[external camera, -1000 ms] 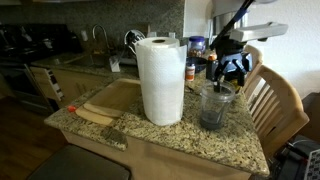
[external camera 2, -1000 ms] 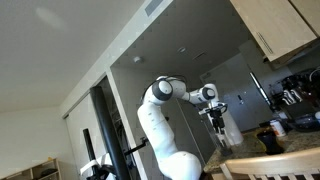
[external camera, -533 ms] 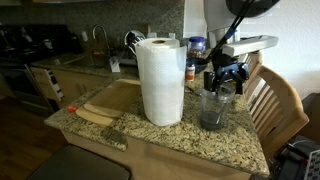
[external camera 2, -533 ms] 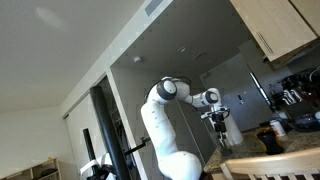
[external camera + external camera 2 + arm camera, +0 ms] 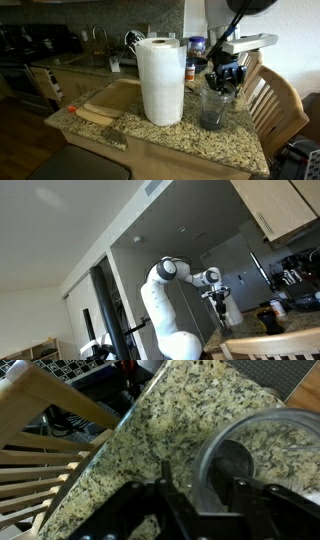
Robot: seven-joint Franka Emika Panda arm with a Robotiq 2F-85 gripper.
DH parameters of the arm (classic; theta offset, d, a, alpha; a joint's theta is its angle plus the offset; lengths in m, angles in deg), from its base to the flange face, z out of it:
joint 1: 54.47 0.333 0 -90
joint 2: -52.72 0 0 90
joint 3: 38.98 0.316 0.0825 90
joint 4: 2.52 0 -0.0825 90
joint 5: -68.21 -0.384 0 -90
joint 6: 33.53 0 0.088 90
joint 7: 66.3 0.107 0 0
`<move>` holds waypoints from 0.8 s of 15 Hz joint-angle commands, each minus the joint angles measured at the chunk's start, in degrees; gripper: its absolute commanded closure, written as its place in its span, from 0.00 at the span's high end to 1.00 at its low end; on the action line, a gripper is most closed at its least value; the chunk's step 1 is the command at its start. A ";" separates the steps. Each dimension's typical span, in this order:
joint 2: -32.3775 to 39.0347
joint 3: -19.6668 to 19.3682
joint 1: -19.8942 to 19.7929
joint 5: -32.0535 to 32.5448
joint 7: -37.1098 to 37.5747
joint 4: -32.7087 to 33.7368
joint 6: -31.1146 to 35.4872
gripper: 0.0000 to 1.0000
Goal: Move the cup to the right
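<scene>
Status: pre-grasp, nothing moved yet.

- The cup (image 5: 213,108) stands upright on the counter (image 5: 185,142), just beside the paper towel roll (image 5: 160,80), on the side toward the wooden chair (image 5: 275,100).
- In an exterior view the end effector (image 5: 224,88) hangs right above the cup's rim, pointing down.
- In the wrist view the end effector (image 5: 203,485) is about half open and closing. One of the fingers (image 5: 166,480) is outside the cup (image 5: 270,455) and the other looks to be over its mouth, so the near wall sits in the gap between them.
- We see no pinch on the glass, and we can't tell whether either finger touches the rim.
- The cup base looks flat on the granite counter (image 5: 150,430), so no lift.
- In the far exterior view the arm is bent over the counter with the end effector (image 5: 218,305) low. The cup is too small there to judge.

Done, by our read: approach and alignment over the rim.

Left:
- drop a bit further if needed
- press the fingers together on the wall
- lift or slide the cup to the right
- set it down and let go

So most of the task is ahead. The glass is see-through and the grip is on a thin wall, so we'd expect a slip or tip if the squeeze lands off-centre.
</scene>
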 commanded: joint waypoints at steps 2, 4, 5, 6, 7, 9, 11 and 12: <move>-1.36 -1.13 0.25 -0.08 0.81 -0.42 0.80 0.10; -1.71 -1.31 0.19 0.08 1.01 -0.68 1.18 0.00; -2.20 -1.40 0.12 0.08 1.07 -0.60 1.38 0.03; -2.59 -1.46 0.06 0.19 1.24 -0.76 1.51 0.03; -3.47 -1.48 -0.08 0.74 2.35 -1.01 2.19 0.04; -5.11 -1.83 -0.45 1.67 4.61 -1.42 3.45 0.03; -7.12 -2.29 -0.97 2.99 7.68 -1.86 5.76 0.04; -8.36 -2.63 -1.30 3.52 9.47 -2.08 7.19 0.04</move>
